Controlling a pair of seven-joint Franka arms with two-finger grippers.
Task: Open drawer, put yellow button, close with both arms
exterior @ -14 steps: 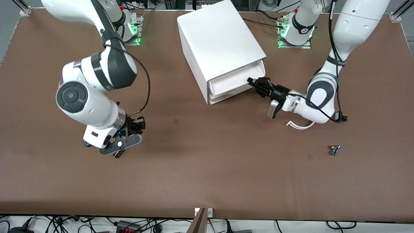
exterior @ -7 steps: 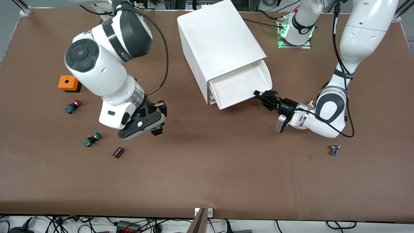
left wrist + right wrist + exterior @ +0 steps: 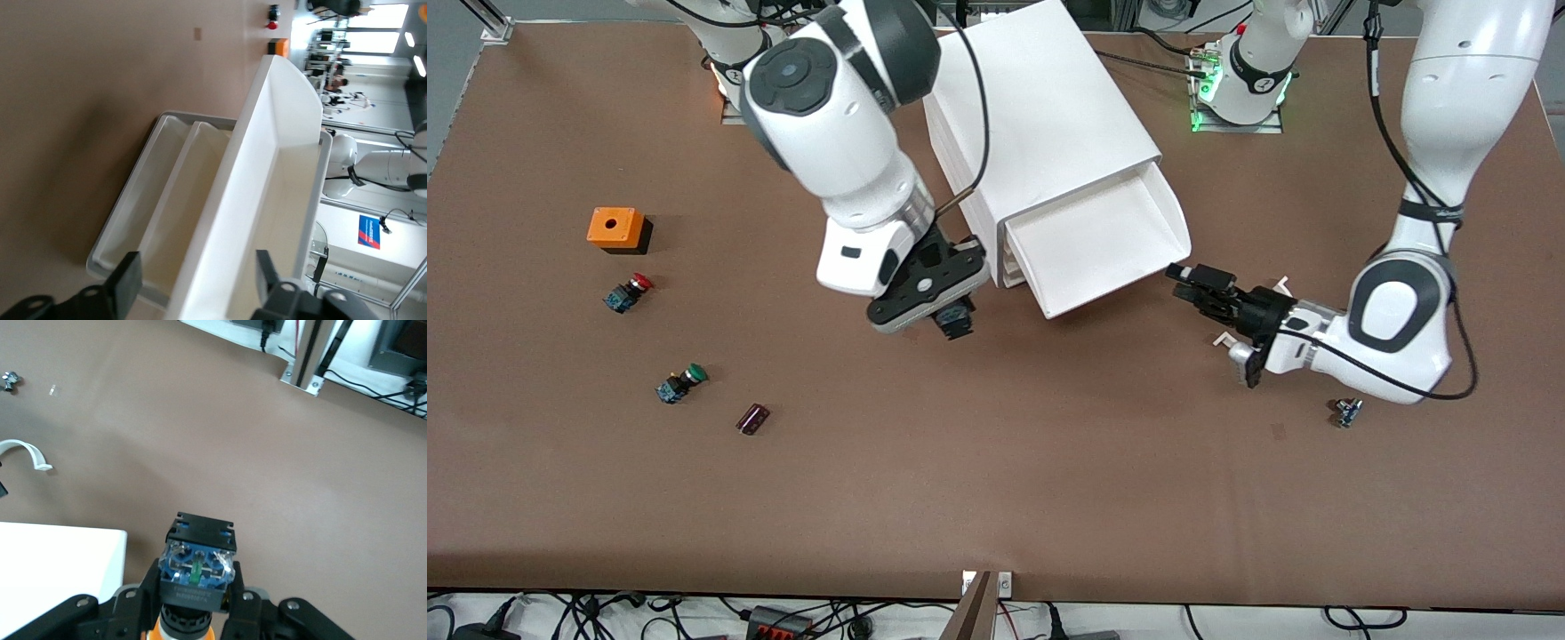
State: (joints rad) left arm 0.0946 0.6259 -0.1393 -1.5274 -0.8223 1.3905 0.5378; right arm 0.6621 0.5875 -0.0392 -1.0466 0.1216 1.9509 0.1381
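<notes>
I see the right gripper (image 3: 951, 316) above bare brown tabletop (image 3: 996, 480) beside the cabinet (image 3: 1040, 116), its fingers pinching the yellow button (image 3: 195, 577): a round orange-yellow cap under a boxy blue-and-black body. The top drawer (image 3: 1103, 240), a smooth shallow white plastic tray, stands pulled out of the glossy white box cabinet near the edge where the bases stand. The left gripper (image 3: 1190, 283) hovers just beside the drawer's front corner, fingers spread and holding nothing. Toward the right arm's end I count two more buttons, one red-capped (image 3: 627, 292), one green-capped (image 3: 679, 383), plus one orange block (image 3: 615, 227).
</notes>
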